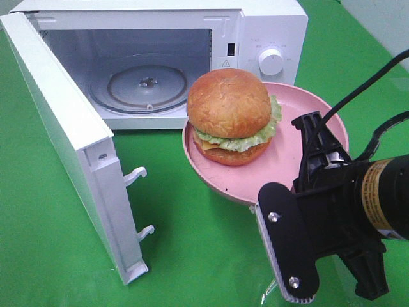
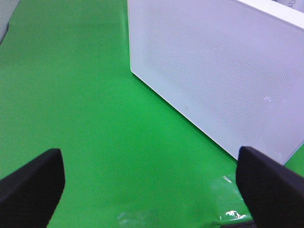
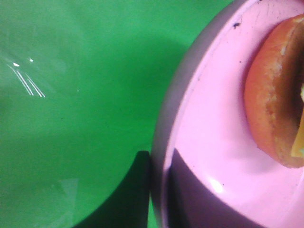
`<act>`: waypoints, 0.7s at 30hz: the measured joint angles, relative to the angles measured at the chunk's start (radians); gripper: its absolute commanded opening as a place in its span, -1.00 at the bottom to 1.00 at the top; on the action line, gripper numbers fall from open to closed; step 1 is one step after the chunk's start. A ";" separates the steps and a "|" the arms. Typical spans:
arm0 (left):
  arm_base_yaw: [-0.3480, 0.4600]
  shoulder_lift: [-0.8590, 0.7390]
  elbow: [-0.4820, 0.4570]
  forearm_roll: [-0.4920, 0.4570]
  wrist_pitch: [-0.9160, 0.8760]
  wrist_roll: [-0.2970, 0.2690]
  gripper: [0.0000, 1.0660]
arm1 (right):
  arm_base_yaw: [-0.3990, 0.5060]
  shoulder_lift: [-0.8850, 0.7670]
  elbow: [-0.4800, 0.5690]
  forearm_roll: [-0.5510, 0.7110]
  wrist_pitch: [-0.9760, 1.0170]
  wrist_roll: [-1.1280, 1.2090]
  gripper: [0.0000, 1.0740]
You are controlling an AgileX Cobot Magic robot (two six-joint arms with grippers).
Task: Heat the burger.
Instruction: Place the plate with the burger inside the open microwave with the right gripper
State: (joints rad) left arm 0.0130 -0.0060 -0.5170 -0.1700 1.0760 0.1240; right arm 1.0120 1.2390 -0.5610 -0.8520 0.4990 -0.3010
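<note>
The burger point(image 1: 231, 115) sits on a pink round plate point(image 1: 300, 160), with a golden bun, green lettuce and yellow cheese. My right gripper point(image 1: 313, 134) is shut on the plate's right rim and holds it above the green cloth, in front of the open microwave point(image 1: 268, 38). In the right wrist view the gripper point(image 3: 159, 194) pinches the plate rim point(image 3: 190, 118), with the burger's bun point(image 3: 270, 99) beyond it. My left gripper point(image 2: 152, 190) is open with nothing between its fingers, over the green cloth beside the microwave door point(image 2: 213, 71). It does not show in the exterior high view.
The microwave door point(image 1: 64, 128) swings out wide to the left, its latch hooks point(image 1: 135, 176) facing the plate. A glass turntable point(image 1: 144, 86) lies inside the cavity. A white dial point(image 1: 271, 62) is on the control panel. Green cloth point(image 1: 192, 243) covers the table.
</note>
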 measured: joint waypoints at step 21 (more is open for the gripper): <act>0.000 0.000 0.000 0.000 0.000 0.000 0.68 | -0.334 0.000 0.002 0.477 -0.146 -0.868 -1.00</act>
State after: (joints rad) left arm 0.0130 -0.0060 -0.5170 -0.1700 1.0760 0.1240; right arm 0.6780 1.2390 -0.5590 -0.3750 0.3530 -1.1690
